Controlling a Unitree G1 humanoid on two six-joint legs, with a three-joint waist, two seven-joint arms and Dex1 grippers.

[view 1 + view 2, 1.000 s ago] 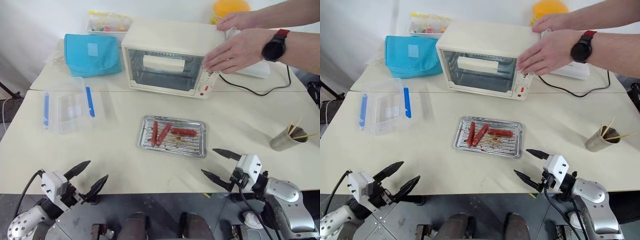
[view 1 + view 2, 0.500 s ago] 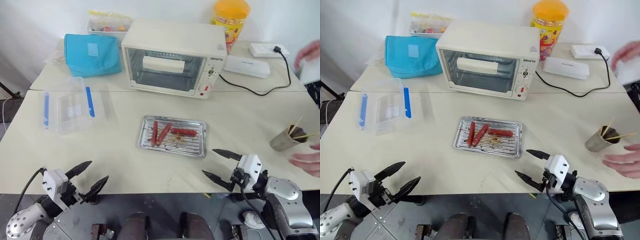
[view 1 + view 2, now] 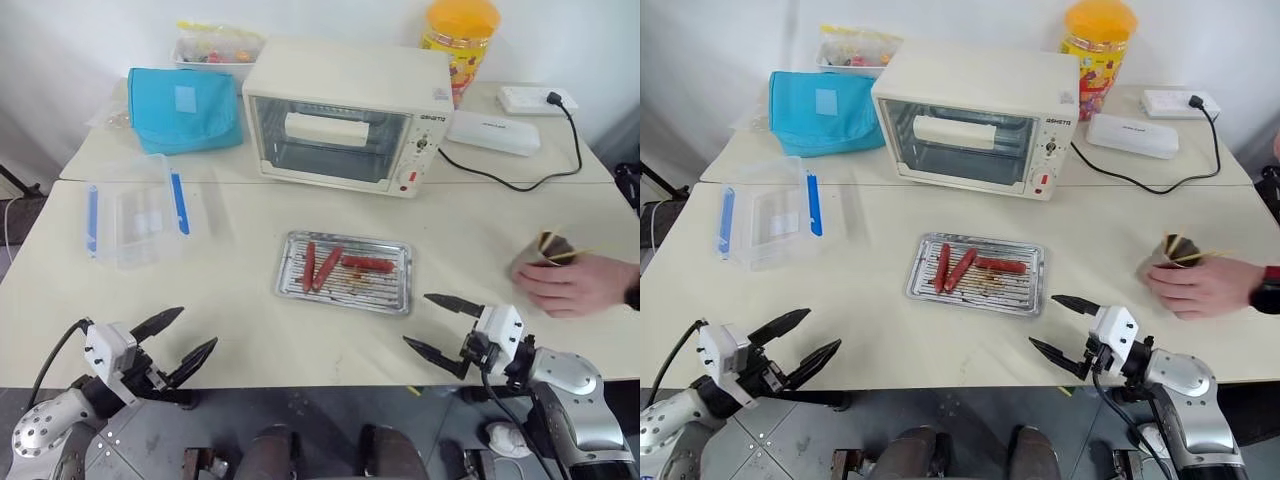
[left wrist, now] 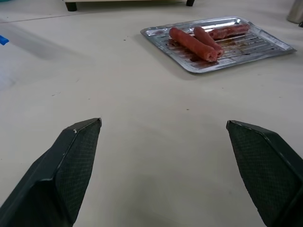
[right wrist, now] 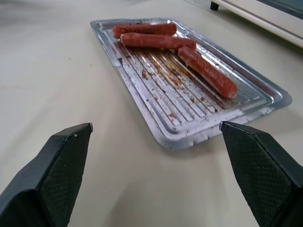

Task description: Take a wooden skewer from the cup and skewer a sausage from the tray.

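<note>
Skewers (image 3: 562, 252) sit untaken in the cup (image 3: 545, 250) under a person's hand (image 3: 575, 285); right gripper (image 3: 440, 322) and left gripper (image 3: 183, 342), both wide and empty, must wait to reach.

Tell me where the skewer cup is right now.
The cup sits near the table's right edge in the head views, right of the tray, with a person's hand wrapped around it.

Staged test bench, not a real kitchen: cream folding tables (image 3: 250, 330) against bare white wall, toaster oven (image 3: 345, 117) wired to a power strip (image 3: 524, 99), props scattered around.
</note>
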